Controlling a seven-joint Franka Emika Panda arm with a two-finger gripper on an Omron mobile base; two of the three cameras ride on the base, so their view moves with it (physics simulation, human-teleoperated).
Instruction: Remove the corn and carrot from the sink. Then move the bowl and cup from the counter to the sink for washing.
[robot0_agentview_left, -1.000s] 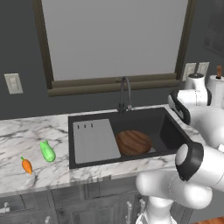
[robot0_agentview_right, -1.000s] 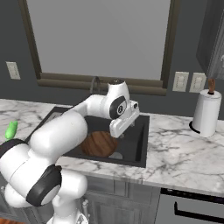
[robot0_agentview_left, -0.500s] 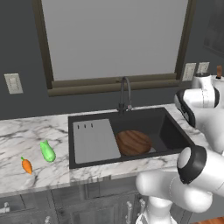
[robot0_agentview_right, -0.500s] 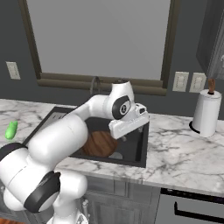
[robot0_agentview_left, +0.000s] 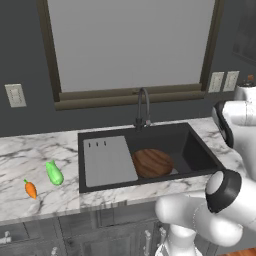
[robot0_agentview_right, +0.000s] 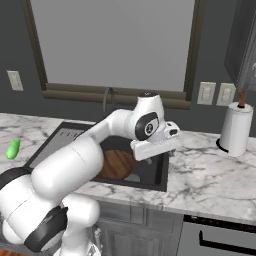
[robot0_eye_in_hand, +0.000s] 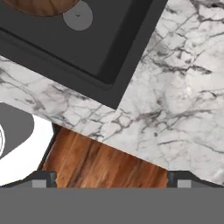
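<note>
Over the last second I've swung the arm right, off the sink (robot0_agentview_left: 200, 150) and out over the marble to its right; nothing else moved. The gripper (robot0_eye_in_hand: 109, 181) is spread wide and empty, its tips framing the tabletop (robot0_eye_in_hand: 175, 87) edge and wooden floor below. Corn (robot0_agentview_left: 54, 172) and carrot (robot0_agentview_left: 31, 189) lie on the tabletop left of the sink, near each other, not touching. The bowl (robot0_agentview_left: 152, 162) sits inside the basin beside the drainboard. So I judge three of four moves done; the cup is what's left, and I reckon I'm heading for it, though I can't spot it.

Materials: bowl is dark wood grain, wide and shallow, round. Sink is matte black, rectangular, with flat grey drainboard and round drain (robot0_eye_in_hand: 78, 15). Tabletop is white marble, grey veins, glossy. Corn is smooth green oblong; carrot orange, tapered, tiny.
</note>
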